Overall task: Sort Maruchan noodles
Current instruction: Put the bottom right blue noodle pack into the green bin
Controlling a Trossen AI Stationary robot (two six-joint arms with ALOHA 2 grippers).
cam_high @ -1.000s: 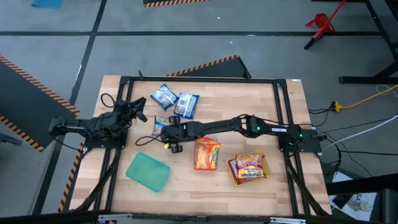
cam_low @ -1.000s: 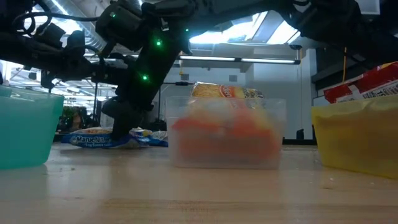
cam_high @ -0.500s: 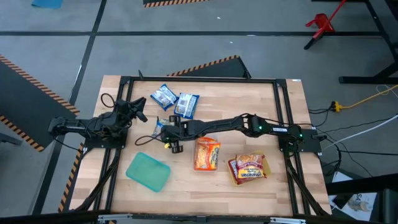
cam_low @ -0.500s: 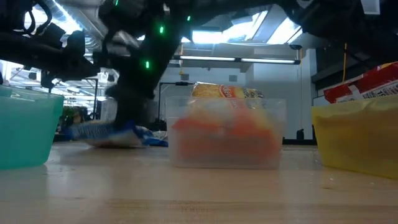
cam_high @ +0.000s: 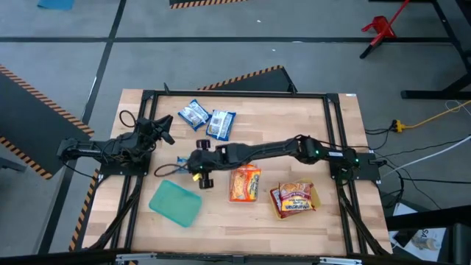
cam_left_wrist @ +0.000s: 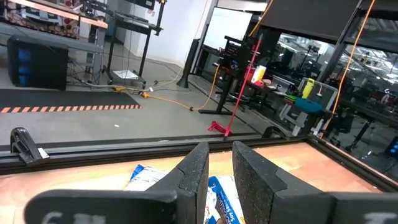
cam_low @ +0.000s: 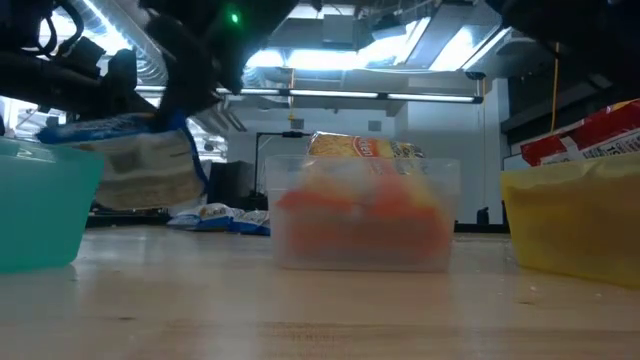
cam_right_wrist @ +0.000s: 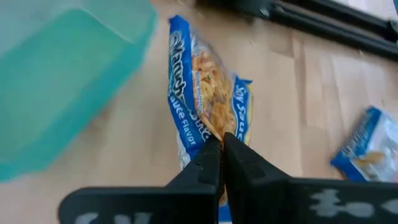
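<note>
My right gripper (cam_high: 185, 166) is reaching across the middle of the table (cam_high: 331, 221), its fingers (cam_right_wrist: 208, 163) pinched tight on the edge of a blue-and-white noodle packet (cam_right_wrist: 202, 115). The packet hangs off the wood, lifted clear of the table, just beside the teal tray (cam_high: 175, 203) at the front left. In the low view it dangles high up next to that tray's wall. Two more blue packets (cam_high: 207, 119) lie flat near the far edge of the table, side by side. An orange packet (cam_high: 244, 182) sits in the clear tray (cam_low: 362, 215) at the front middle, and a red packet (cam_high: 295, 199) rests in the yellow tray (cam_low: 572, 225) to its right. My left gripper (cam_high: 163, 132) waits at the left side of the table, with a narrow gap between its fingers, holding nothing.
</note>
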